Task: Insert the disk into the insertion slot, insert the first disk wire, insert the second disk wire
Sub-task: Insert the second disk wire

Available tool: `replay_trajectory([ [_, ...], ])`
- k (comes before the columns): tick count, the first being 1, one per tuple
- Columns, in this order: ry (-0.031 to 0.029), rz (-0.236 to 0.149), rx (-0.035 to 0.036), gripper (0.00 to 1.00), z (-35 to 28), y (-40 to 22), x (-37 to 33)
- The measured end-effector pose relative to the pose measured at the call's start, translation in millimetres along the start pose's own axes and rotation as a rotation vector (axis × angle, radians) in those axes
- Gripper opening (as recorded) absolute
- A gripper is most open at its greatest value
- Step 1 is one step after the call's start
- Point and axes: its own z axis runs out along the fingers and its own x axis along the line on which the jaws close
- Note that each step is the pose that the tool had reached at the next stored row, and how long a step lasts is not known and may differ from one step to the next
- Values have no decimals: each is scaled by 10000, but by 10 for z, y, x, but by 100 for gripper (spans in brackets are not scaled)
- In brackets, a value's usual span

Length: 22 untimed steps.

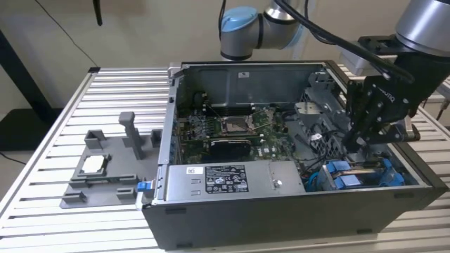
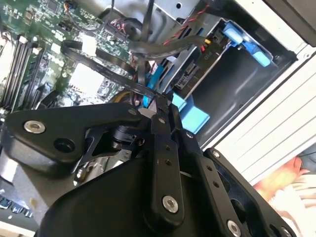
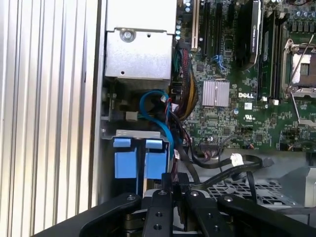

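The disk's blue carrier frame (image 1: 348, 177) sits down in the insertion slot (image 1: 325, 167), a grey drive cage at the case corner nearest the exterior view's right. Its blue tabs (image 3: 133, 160) lie just beyond my fingertips, and they show as a blue patch (image 2: 196, 118) in the second wrist view. My black gripper (image 1: 359, 145) hangs inside the case just behind the cage. Its fingers meet at the tips (image 2: 165, 101) and are shut on the end of a flat black disk wire (image 2: 111, 63). That wire's black connector (image 3: 178, 178) sits between the fingertips.
A grey labelled power supply box (image 1: 225, 178) lies along the case's near wall, with the motherboard (image 1: 232, 126) behind it. A blue cable (image 3: 155, 106) loops beside the cage. A grey fixture (image 1: 105, 168) stands on the slatted table (image 1: 42, 211) at the exterior view's left.
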Motion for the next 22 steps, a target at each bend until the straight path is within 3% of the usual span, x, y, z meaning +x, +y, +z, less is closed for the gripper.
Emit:
replay_trajectory([
  [7, -71, -2, -69, 16, 46, -99, 101],
  [10, -101, 0, -220, 16, 52, -159, 112],
  [16, -191, 7, -388, 16, 90, -222, 116],
  [19, -208, 13, -550, 16, 107, -255, 118],
  [22, -245, 14, -619, 16, 130, -293, 120],
])
